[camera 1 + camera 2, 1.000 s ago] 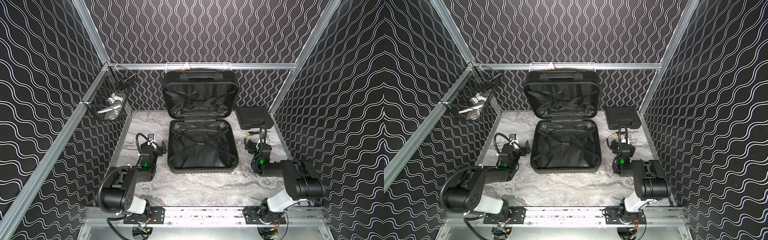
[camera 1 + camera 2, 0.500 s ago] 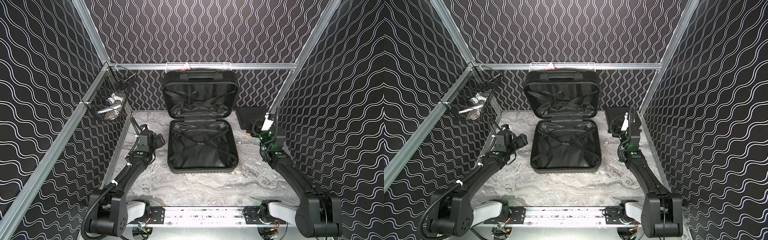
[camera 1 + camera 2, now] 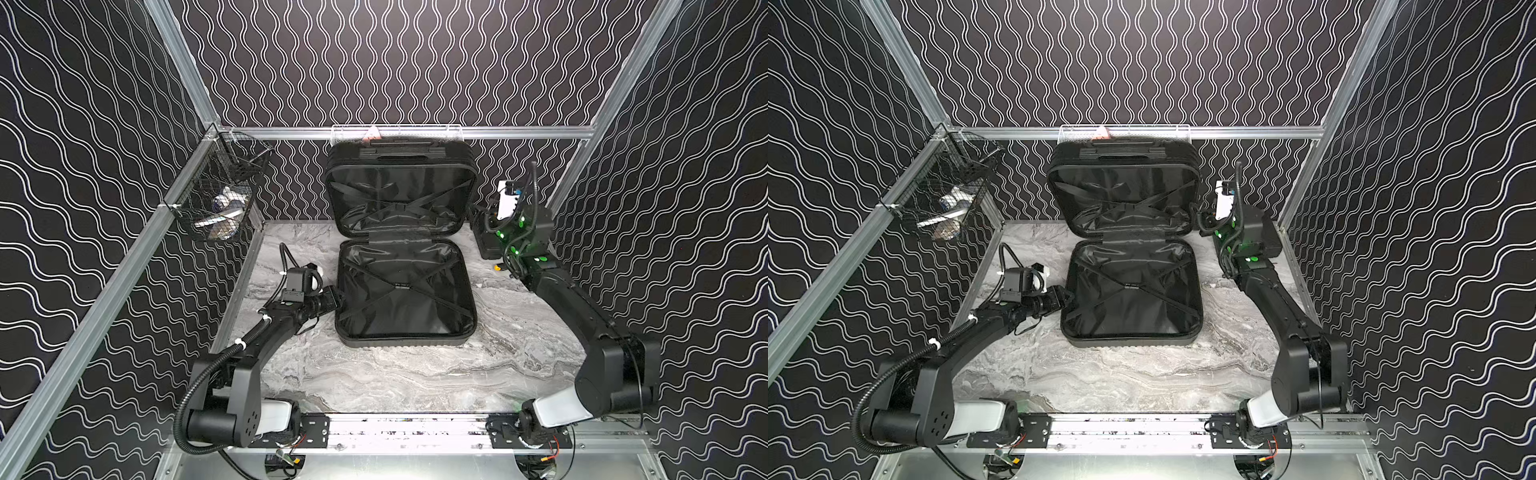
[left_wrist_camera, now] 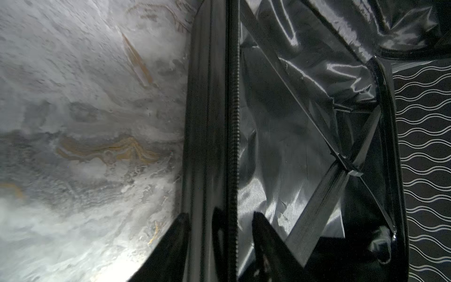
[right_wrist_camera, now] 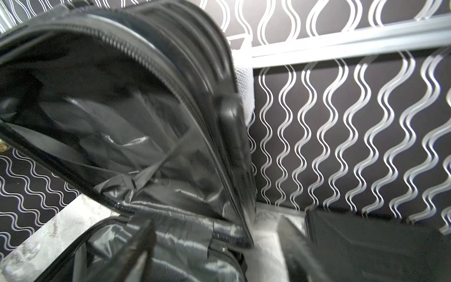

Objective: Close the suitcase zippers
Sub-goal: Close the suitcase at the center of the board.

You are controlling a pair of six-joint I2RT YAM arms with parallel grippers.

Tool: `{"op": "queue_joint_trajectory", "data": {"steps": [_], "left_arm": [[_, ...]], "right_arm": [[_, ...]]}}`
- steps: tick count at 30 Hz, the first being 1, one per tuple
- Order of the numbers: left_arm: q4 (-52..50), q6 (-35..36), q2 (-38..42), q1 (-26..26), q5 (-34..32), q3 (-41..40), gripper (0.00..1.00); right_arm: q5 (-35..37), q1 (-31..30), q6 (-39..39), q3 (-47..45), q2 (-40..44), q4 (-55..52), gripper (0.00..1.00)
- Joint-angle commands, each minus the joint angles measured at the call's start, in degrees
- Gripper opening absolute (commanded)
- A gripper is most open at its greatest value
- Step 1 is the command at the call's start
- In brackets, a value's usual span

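Observation:
The black suitcase [image 3: 405, 343] lies open at the table's middle in both top views. Its lid [image 3: 401, 195] stands upright against the back wall, and crossed straps show in both halves. The zipper track [image 4: 234, 122] runs along the lower half's left rim. My left gripper [image 4: 222, 234] is open astride that rim, one finger outside the shell and one over the lining [image 3: 338, 297]. A dark loop, perhaps a pull, lies between them. My right gripper [image 5: 219, 244] hangs open, blurred, by the lid's lower right corner near the hinge [image 3: 1203, 222].
A flat black tool case [image 5: 366, 244] lies at the back right, just behind my right wrist. A wire basket [image 3: 220, 203] with small items hangs on the left wall. A white mesh tray [image 3: 395, 133] sits on the back rail above the lid.
Both arms have unfolded from rest. The left reached in to the suitcase's left rim, the right rose to the lid's right side. Both pairs of jaws have narrowed.

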State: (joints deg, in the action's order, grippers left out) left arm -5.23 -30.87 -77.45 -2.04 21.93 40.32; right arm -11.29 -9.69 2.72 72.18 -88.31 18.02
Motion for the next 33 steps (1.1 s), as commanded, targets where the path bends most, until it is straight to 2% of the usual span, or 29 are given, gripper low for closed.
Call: {"op": "queue_joint_trajectory", "data": {"steps": [1,4,8,12,18,23,25,29,33], "left_arm": [[-0.29,-0.41,-0.75,-0.07,1.13,0.6,0.36],[-0.5,-0.17,-1.42,-0.07,0.76,0.81,0.31],[-0.61,0.08,-2.49,-0.07,0.82,1.34,0.22],[-0.19,-0.13,-3.04,-0.07,0.53,1.26,0.16],[0.46,-0.31,-4.14,-0.07,-0.04,1.42,0.13],[1.1,-0.57,-5.59,-0.07,-0.27,1.87,0.13],[1.48,-0.87,-5.81,-0.07,-0.37,1.79,0.13],[1.95,-1.17,-5.86,-0.07,-0.55,1.93,0.14],[1.16,-1.12,-5.37,-0.07,-1.65,2.62,0.15]], "right_arm": [[1.94,-0.39,-3.28,3.88,-2.32,-0.23,0.68],[3.78,-0.48,-3.86,6.39,-4.24,-0.7,0.59],[1.58,-0.46,-5.2,8.16,-5.6,-1.6,0.44],[-0.83,-0.5,-6.3,9.38,-6.65,-2.77,0.41],[-1.4,-0.5,-7.0,10.06,-7.4,-2.76,0.26],[-2.08,-0.59,-8.47,10.21,-7.32,-3.21,0.11],[-2.07,-0.68,-8.73,9.85,-6.84,-3.34,0.09],[-2.33,-1.1,-9.22,7.91,-5.33,-2.91,0.0],[-1.6,-1.89,-9.11,5.32,-2.64,-3.78,0.0]]}}
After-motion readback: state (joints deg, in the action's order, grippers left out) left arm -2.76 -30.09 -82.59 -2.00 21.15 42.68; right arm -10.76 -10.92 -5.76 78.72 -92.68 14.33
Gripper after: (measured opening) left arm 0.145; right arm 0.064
